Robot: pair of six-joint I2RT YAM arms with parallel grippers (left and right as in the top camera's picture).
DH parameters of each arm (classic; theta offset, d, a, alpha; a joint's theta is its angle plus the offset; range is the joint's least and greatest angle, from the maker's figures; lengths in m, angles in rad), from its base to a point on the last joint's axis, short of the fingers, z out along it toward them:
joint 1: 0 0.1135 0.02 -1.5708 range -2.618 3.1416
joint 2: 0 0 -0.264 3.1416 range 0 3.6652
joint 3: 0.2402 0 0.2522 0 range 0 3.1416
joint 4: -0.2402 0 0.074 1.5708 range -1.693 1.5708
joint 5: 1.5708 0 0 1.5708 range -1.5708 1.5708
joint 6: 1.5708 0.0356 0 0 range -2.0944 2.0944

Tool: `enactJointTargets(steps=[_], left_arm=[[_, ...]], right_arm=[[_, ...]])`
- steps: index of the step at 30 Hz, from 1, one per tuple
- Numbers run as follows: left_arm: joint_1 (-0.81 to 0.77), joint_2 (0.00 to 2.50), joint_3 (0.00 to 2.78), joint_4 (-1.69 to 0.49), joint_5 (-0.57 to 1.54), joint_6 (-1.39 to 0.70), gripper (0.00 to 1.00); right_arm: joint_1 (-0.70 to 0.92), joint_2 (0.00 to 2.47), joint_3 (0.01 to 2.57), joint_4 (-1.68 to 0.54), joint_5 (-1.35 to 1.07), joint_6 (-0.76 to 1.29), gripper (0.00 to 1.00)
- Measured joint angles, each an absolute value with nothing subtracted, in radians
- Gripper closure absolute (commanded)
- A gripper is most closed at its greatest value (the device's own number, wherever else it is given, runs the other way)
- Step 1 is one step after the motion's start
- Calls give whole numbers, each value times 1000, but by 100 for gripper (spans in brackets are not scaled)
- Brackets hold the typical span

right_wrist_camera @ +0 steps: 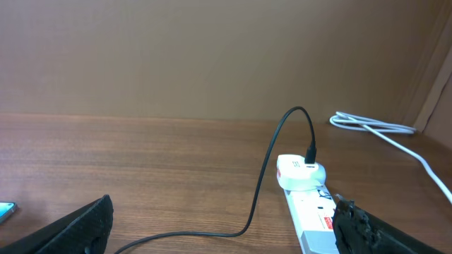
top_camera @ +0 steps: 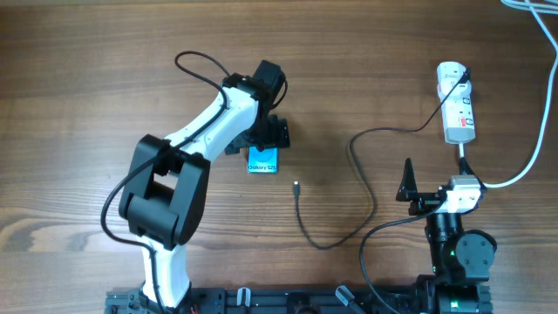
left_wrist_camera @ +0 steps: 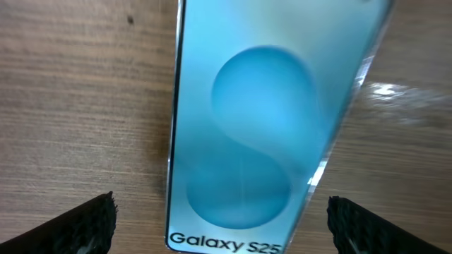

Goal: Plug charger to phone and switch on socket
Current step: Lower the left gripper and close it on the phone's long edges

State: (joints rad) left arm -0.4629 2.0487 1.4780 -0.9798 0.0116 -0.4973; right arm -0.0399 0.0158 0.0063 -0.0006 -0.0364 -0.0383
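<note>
A: How does the worktop (top_camera: 78, 78) look?

B: It is brown wood with a clear grain. Behind it stands 1 plain brown wall (right_wrist_camera: 176, 56).

A: Where are the things?

B: The phone (top_camera: 262, 160) lies flat, screen up, under the left end effector (left_wrist_camera: 220, 203), which is wide. The charger (top_camera: 349, 205) tip lies apart from it. The socket (top_camera: 456, 113) is at the far right. The right end effector (right_wrist_camera: 222, 212) is wide too, holding nothing.

Cyan-blue phone (top_camera: 262, 161) with black lettering, black charger (top_camera: 296, 187), white socket (top_camera: 456, 109) with a red mark, brown wood-grain table (top_camera: 87, 70).
</note>
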Motion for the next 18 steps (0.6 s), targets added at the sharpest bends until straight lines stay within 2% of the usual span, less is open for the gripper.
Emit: enactJointTargets(steps=[9,18], left_arm=[[-463,2056,1570,-1101,12,-503,0],[-463,2064,1588,-1038,13,-429,0]], right_arm=[[-40,16,6,-1,-36,-38,0],[-40,16,6,-1,-36,-38,0]])
